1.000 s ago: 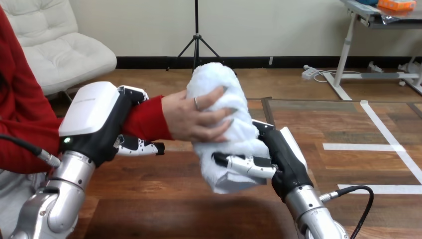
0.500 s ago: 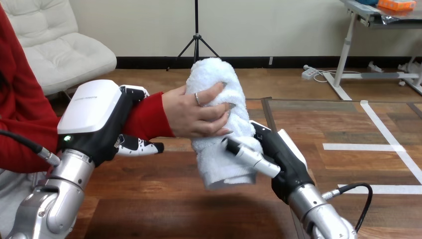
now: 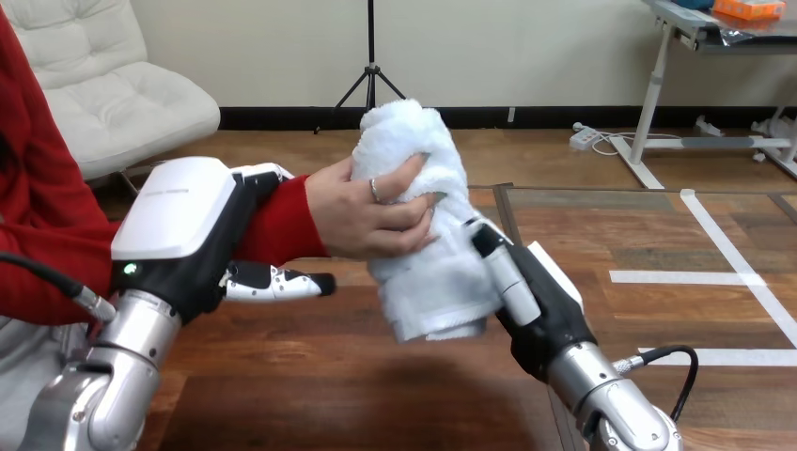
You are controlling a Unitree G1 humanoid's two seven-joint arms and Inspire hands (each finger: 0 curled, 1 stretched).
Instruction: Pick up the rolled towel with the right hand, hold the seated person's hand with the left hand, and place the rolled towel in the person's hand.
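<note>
- the rolled towel [image 3: 440, 256] stood up on end off the table, a fat white roll of soft terry, light to look at and easily squashed.
- the person's hand [image 3: 362, 216] came in at the towel's left and was wrapped round its upper half, fingers pressing dents into the cloth.
- the robot's right hand [image 3: 540, 305] sat against the towel's lower right; the one finger [image 3: 506, 277] i could see lay straight along the cloth and not hooked round it, so i took that hand as open and merely propping the roll.
- further left of the towel, the left hand [image 3: 183, 221] was closed on the person's red-sleeved wrist, fingers over the top and the thumb [image 3: 282, 282] underneath.
- to my eye the handover was nearly done, with the person's hand bearing the towel.
- such a roll would sag and unwind if pinched at a loose end; the firm middle looked the safest place to grip, and the nap would give plenty of hold.
</note>
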